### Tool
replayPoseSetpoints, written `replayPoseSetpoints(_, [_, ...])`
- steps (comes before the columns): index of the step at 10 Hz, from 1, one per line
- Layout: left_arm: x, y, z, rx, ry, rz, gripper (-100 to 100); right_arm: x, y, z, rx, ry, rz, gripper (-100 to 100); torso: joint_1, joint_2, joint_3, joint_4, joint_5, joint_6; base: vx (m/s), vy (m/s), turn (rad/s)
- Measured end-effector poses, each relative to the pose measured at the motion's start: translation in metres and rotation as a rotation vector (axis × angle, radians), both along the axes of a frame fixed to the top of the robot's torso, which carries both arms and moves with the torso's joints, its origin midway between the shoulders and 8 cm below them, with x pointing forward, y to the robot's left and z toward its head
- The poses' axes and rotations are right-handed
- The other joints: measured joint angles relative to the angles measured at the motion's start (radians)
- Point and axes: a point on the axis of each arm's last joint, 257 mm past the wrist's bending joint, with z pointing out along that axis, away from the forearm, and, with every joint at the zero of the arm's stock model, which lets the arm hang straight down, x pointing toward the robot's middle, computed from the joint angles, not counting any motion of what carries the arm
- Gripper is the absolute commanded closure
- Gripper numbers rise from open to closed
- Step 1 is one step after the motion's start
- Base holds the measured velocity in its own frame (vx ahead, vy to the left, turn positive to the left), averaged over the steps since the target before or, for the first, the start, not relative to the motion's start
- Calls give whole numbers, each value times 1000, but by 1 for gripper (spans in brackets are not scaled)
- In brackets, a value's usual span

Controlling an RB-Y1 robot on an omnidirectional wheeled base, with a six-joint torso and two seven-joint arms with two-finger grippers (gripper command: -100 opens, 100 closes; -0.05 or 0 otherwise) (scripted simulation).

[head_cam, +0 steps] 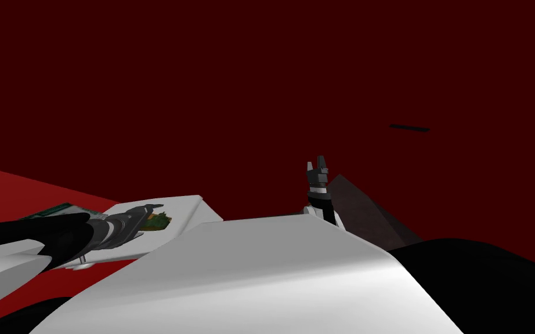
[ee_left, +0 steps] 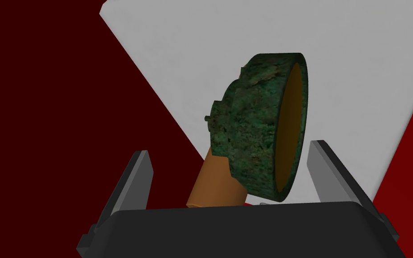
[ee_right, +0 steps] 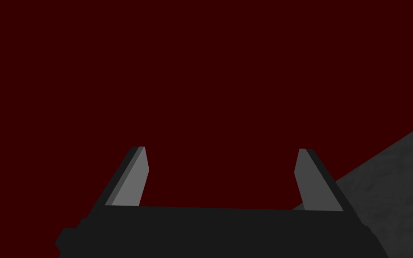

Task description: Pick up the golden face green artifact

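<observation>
The artifact [ee_left: 255,125] is a mottled green disc with a golden-brown face and a tan stem, resting on a white slab [ee_left: 335,53]. In the head view the artifact [head_cam: 159,220] is small, at the tip of my left arm. My left gripper [ee_left: 229,156] is open, its two fingers standing either side of the artifact's lower part without touching it. My right gripper [head_cam: 318,165] is raised at mid-right; in its wrist view the right gripper [ee_right: 221,163] is open and empty.
The white slab [head_cam: 173,211] lies on a red surface [head_cam: 5,185]. A green-edged flat object [head_cam: 51,211] sits partly behind my left arm. A dark grey surface [head_cam: 365,211] lies beside the right arm. A dark red wall fills the background.
</observation>
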Motion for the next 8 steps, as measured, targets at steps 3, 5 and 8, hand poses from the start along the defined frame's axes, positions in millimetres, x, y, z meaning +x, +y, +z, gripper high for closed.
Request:
replayPoseSetpoints(3, [-1,1,-1,0,4,0,100,0,0,0,0,0,0,0,0,0,0,1,0,0,0,0,5])
replayPoseSetpoints(5, [-1,1,-1,1,3,-1,100,0,0,0,0,0,0,0,1,1,1,1,0,0,0,0,0])
replayPoseSetpoints(8, [1,-4,3,1,1,-7,100,0,0,0,0,0,0,0,0,3,2,2,-1,-1,-5,8,68])
